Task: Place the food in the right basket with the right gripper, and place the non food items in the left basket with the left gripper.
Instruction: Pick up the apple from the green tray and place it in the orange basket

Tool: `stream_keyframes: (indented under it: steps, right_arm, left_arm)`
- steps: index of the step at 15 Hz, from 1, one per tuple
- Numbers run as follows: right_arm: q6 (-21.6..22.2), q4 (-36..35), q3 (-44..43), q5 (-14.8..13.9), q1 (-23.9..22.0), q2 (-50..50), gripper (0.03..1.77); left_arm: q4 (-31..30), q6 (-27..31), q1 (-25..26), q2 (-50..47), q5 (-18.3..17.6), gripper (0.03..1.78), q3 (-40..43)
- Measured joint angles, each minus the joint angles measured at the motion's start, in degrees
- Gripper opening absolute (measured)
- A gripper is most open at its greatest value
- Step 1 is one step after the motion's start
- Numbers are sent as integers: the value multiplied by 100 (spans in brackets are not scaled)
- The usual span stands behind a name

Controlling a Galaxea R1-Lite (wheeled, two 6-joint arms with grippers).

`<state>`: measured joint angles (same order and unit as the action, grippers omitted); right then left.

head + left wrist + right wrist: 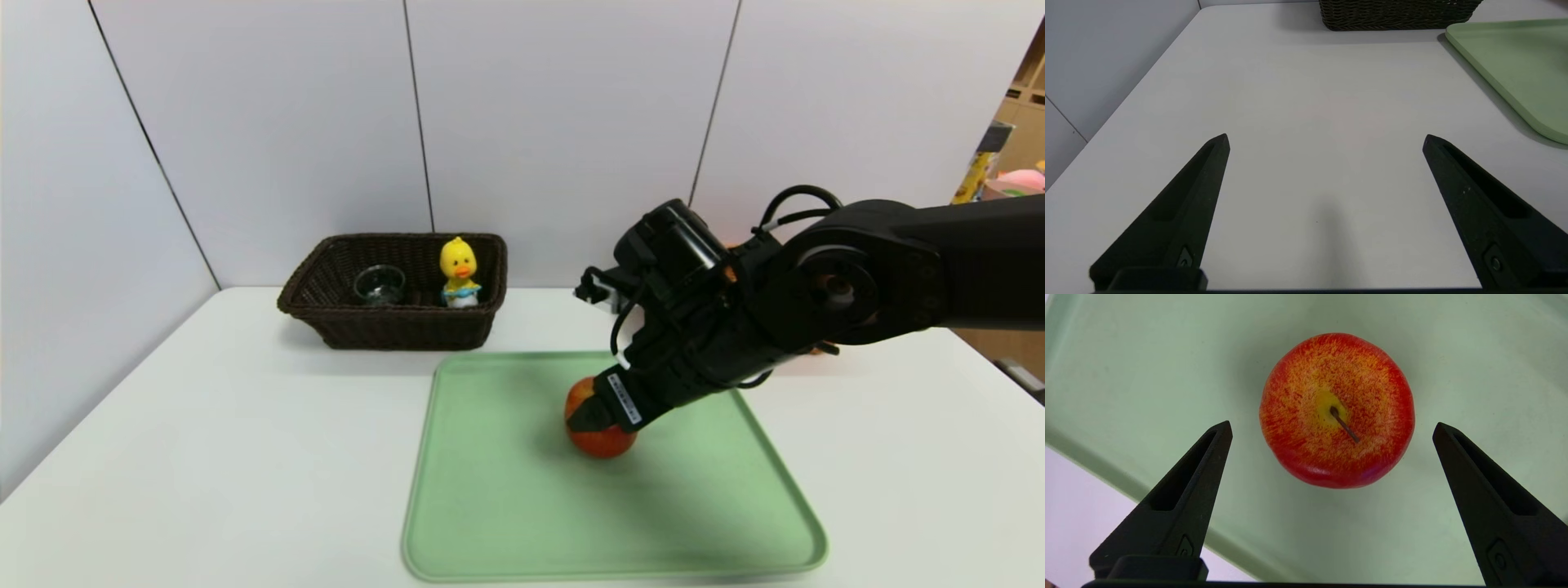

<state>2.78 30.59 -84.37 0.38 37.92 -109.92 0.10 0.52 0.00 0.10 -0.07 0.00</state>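
The red apple (pixel 602 442) with yellow patches and a short stem sits on the green tray (pixel 506 506). My right gripper (pixel 592 416) hangs just over it, open. In the right wrist view the apple (pixel 1337 410) lies a little beyond the spread fingertips of this gripper (pixel 1331 426), untouched. The dark brown left basket (pixel 392 328) at the back holds the clear glass cup (pixel 380 284) and the yellow duck toy (pixel 460 273). My left gripper (pixel 1325 139) is open over bare table, out of the head view. The right basket is hidden behind my right arm.
The white table (pixel 204 457) ends at grey wall panels behind and on the left. In the left wrist view the dark basket (pixel 1396 16) and a corner of the green tray (pixel 1515 61) lie ahead of the left gripper. Shelving with toys stands far right.
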Motion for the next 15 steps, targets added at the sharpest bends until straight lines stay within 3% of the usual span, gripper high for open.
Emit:
stream_keyframes:
  steps: [7,10,15]
  right_arm:
    - [-2,-7,-146,-106,2,-418,170]
    - [-6,-9,-182,-280,2,-562,170]
    - [-6,0,-250,-279,5,-681,170]
  left_arm:
    - [-2,0,0,0,-2,169,0]
    - [0,-1,0,0,-2,169,0]
    - [0,2,0,0,-2,169,0]
